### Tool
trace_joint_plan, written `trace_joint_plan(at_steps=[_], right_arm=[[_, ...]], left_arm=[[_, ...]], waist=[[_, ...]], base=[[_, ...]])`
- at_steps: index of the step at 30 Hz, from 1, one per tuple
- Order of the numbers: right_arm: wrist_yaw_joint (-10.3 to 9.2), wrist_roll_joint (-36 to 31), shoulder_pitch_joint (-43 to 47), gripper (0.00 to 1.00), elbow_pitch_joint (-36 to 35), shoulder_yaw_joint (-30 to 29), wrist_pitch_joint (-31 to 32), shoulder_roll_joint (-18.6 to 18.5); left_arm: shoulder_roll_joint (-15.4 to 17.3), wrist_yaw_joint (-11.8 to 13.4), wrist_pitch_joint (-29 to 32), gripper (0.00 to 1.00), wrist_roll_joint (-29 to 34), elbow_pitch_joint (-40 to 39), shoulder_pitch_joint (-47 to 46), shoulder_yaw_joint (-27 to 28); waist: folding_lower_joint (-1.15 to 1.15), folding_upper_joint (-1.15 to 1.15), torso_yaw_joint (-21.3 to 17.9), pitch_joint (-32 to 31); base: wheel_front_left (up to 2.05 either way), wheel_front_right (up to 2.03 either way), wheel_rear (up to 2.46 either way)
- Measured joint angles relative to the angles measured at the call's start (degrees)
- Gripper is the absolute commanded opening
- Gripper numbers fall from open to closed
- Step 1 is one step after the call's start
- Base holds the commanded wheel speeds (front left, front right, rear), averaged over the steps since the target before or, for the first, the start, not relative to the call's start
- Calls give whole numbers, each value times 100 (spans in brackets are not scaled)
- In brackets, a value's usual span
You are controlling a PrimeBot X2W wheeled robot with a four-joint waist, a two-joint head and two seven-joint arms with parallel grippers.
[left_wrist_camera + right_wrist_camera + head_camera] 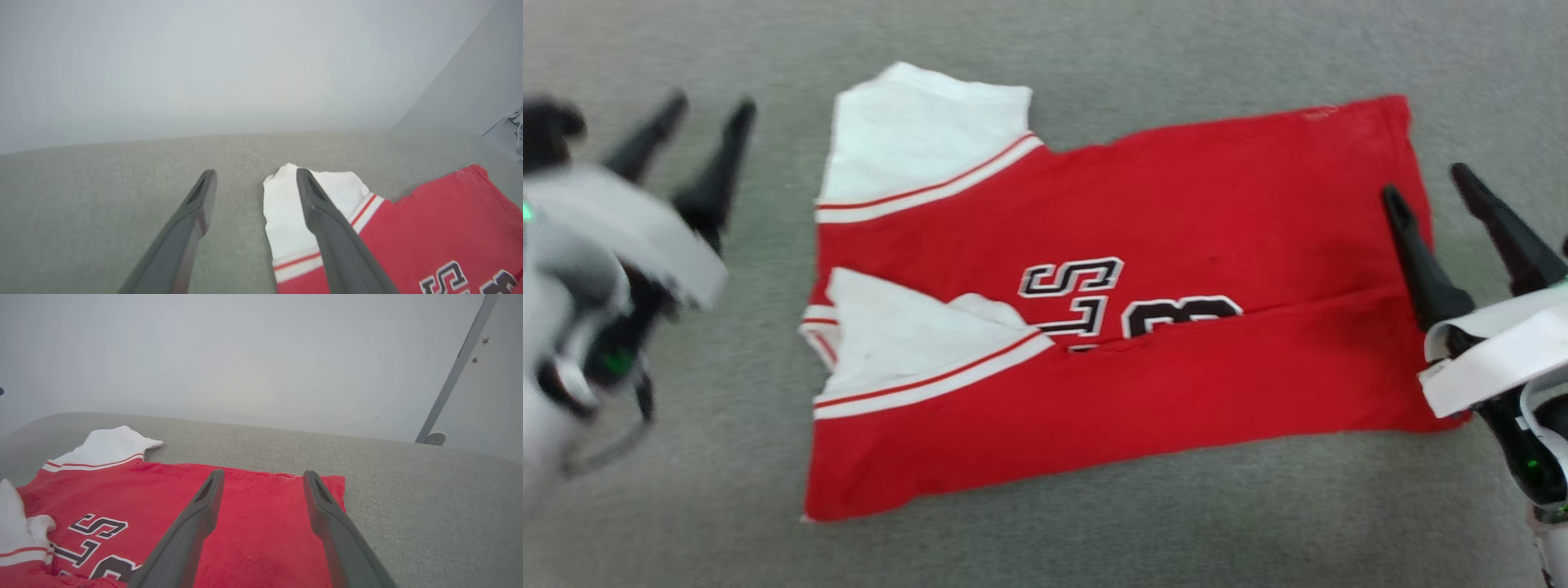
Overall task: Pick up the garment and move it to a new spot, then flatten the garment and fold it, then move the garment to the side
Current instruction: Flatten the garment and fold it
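The garment [1143,384] lies flat, seemingly folded once, with the left pincer [711,102] at 9 o'clock and the right pincer [1423,181] at 3 both spread empty; folding the far side, then moving it aside, is left.

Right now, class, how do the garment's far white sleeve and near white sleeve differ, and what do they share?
The far sleeve sticks out past the red body onto the grey surface; the near sleeve lies on top of the red body. The far sleeve is smooth; the near sleeve is rumpled. Both are white with striped trim, at the left end of the garment.
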Motion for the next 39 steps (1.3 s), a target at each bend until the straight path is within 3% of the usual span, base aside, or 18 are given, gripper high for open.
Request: trace_joint_plan(at_steps=[8,13,18,24,25,26,31,39], right_arm=[[0,-41,-209,100,143,256,-309,246],[1,-22,-335,100,247,482,-400,290],[1,-15,-371,100,260,579,-432,291],[0,-2,-426,100,229,673,-352,280],[0,27,-455,100,222,702,-312,270],[1,65,-494,100,218,739,-250,247],[0,388,-1143,100,326,883,389,42],[0,1047,-2973,100,1546,1381,2557,-463]], left_arm=[[-272,-497,1366,100,416,1736,-2011,-243],[-343,-1006,3173,100,382,2621,-2715,-740],[-430,-1113,5033,100,-142,3116,-3078,-920],[-506,-1145,5542,100,-152,3212,-3405,-1004],[-535,-1167,5569,73,-163,3215,-3428,-1004],[-546,-1167,5586,1,-209,3240,-3449,-990],[-687,-1226,5621,0,-335,3244,-3465,-981],[-925,-1324,5492,0,-292,3053,-3596,-1090]], waist=[[0,0,-649,346],[0,0,-1038,570],[0,0,-1337,738],[0,0,-1440,951],[0,0,-1442,977],[0,0,-1439,1000],[0,0,-1333,1033],[0,0,-1029,1147]], base=[[0,0,0],[0,0,0],[0,0,0],[0,0,0],[0,0,0],[0,0,0],[0,0,0],[0,0,0]])
